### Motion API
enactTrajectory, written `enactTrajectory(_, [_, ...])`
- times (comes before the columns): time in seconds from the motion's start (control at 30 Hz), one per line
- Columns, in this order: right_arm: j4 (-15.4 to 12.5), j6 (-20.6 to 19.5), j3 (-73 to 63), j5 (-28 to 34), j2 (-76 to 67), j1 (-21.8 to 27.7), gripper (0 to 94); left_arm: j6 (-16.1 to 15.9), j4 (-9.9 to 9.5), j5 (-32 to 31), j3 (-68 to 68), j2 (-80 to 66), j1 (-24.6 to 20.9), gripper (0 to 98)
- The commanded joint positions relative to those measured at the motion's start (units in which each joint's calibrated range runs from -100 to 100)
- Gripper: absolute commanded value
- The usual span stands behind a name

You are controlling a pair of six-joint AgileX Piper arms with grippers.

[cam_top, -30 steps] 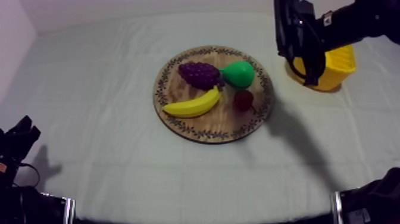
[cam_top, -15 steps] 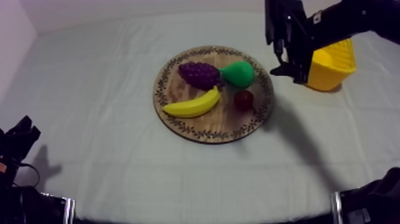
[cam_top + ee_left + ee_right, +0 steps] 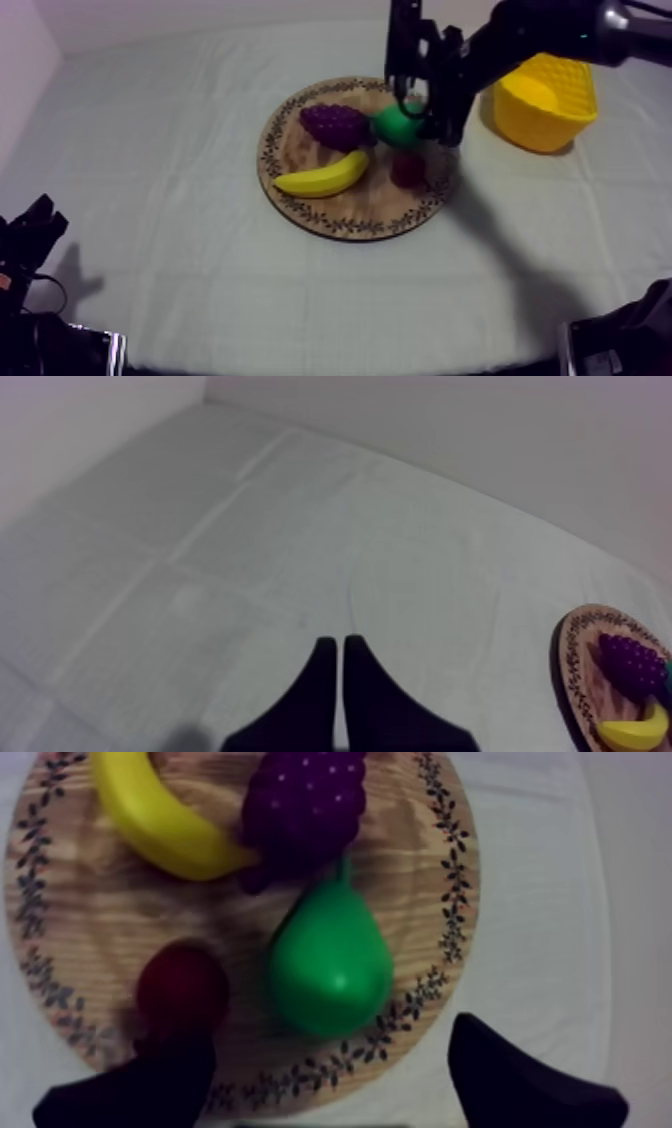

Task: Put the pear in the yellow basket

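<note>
The green pear (image 3: 393, 127) lies on the round wooden board (image 3: 345, 222), next to the purple grapes (image 3: 335, 125). My right gripper (image 3: 420, 106) hovers right over the pear, partly hiding it from above. In the right wrist view its black fingers (image 3: 520, 1077) stand wide apart, open, on either side of the pear (image 3: 330, 962), with nothing held. The yellow basket (image 3: 545, 100) stands at the right, beyond the board. My left gripper (image 3: 335, 671) is shut into a narrow wedge over bare cloth, resting low at the left (image 3: 30, 235).
A banana (image 3: 322, 175) and a small red fruit (image 3: 407, 168) also lie on the board; the red fruit (image 3: 182, 987) sits close beside the pear. The grapes (image 3: 300, 802) touch the pear's stem end. Bare cloth surrounds the board.
My right gripper has opened and swung left from beside the basket to above the pear on the board. The left arm has not moved.
</note>
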Motion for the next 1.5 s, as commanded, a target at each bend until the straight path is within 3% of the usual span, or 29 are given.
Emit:
enactTrajectory(0.0, [2.0,-3.6,-1.8,-1.9,6.1,-0.3,87.1,0.0,-0.01,0.0,0.0,0.0,0.0,0.1])
enactTrajectory(0.4, [4.6,-7.3,-10.6,-3.3,18.3,-0.5,78.8,0.0,-0.01,0.0,0.0,0.0,0.0,0.1])
enactTrajectory(0.87, [4.2,-7.3,-8.4,-5.8,17.3,-0.6,51.6,0.0,-0.01,0.0,0.0,0.0,0.0,0.1])
enactTrajectory(1.23, [1.9,-4.9,-4.0,-3.4,9.1,-0.5,49.8,0.0,-0.01,0.0,0.0,0.0,0.0,0.1])
enactTrajectory(1.47, [0.0,-1.5,-7.8,3.4,3.2,4.6,49.7,0.0,-0.01,0.0,0.0,0.0,0.0,0.1])
